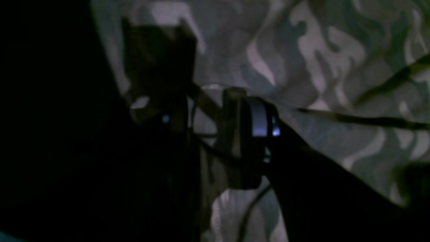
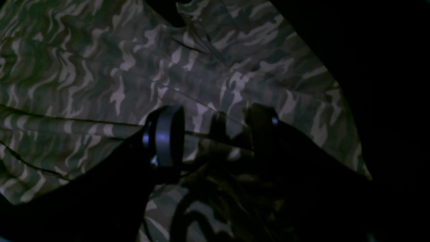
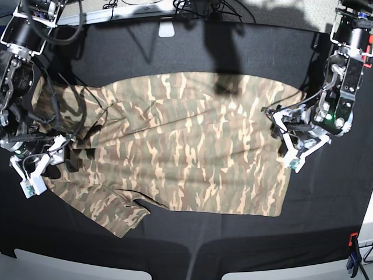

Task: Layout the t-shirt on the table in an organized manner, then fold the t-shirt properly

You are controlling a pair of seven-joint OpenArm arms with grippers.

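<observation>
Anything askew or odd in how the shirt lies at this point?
Yes. The t-shirt lies spread on the table, but the sleeve at its near edge is bunched and folded over, and long creases cross the body.

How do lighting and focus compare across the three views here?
Base view: bright and sharp, with dark shadows falling over the t-shirt top edge. Left wrist view: very dim, blurred, left hand a silhouette. Right wrist view: dim, camouflage print still legible.
</observation>
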